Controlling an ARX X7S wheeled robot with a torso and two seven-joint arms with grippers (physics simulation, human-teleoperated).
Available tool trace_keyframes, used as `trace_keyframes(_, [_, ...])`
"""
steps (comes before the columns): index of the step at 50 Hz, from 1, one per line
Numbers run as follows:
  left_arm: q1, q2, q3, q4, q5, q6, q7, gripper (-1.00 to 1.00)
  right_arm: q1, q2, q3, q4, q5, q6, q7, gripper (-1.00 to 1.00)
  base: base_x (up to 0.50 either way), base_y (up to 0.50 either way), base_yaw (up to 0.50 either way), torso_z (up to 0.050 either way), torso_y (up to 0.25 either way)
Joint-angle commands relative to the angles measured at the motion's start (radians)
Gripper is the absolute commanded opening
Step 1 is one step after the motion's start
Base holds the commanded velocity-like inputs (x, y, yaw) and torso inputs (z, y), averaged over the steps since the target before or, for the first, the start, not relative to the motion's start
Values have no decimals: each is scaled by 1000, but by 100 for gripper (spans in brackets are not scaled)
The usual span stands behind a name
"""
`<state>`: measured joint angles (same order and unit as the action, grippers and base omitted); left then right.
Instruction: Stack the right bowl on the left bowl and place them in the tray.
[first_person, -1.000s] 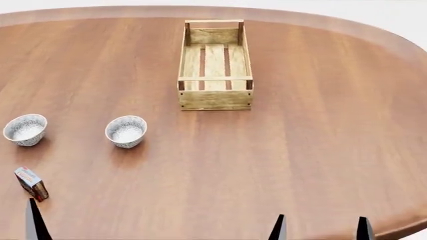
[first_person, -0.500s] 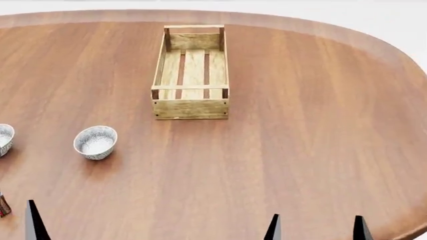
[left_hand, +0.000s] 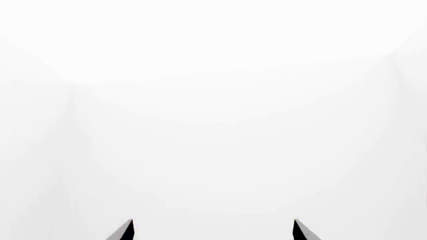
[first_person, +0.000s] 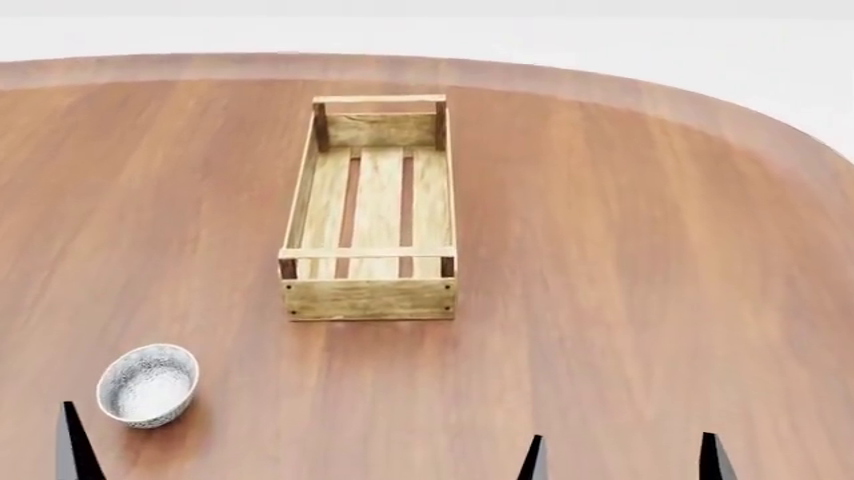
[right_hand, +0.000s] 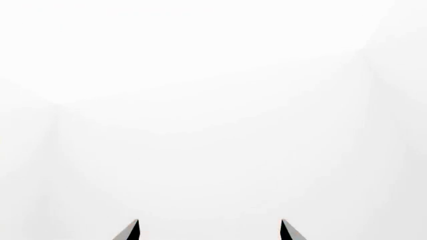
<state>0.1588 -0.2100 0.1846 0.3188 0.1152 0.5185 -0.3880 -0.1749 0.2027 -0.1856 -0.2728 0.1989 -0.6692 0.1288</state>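
Only one speckled white bowl (first_person: 147, 385) shows in the head view, at the near left of the table; it is the right bowl. The left bowl is out of view. The tray (first_person: 368, 298), a light-wood slatted crate, stands empty at mid-table, its long side running away from me. One left fingertip (first_person: 70, 445) rises beside the bowl, apart from it. My left gripper (left_hand: 213, 231) is open and empty against blank white. My right gripper (first_person: 623, 458) sits at the near edge, right of the tray, and the right wrist view shows the gripper (right_hand: 209, 231) open with nothing in it.
The brown wooden table (first_person: 641, 250) curves away at the far and right edges. Beyond it is plain white. Both wrist views show only white background.
The head view has shifted: tray and bowl slid down and left in the picture. The left bowl and a small box at the near left have left the view. Both grippers stay as they were.
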Motion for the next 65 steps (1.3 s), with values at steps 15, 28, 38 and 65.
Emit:
trace_keyframes(15, [-16,8,-7,-11,-1,-2,14,100,19,-8,12,27,-32,-12,-11,100,500,0,0,0,0])
trace_keyframes(28, [-12,3,3,-12,8,-2,4,100,15,-18,24,34,-111,-12,18,100,500,64,0,0,1])
trace_keyframes(38, [-13,0,12,-19,9,2,-3,100,17,-24,34,43,-160,-17,40,100,500,161,0,0,0])
trace_keyframes(65, [-8,-14,20,-9,14,-8,-22,100,18,5,8,42,-65,-16,43,100,500,8,0,0,0])
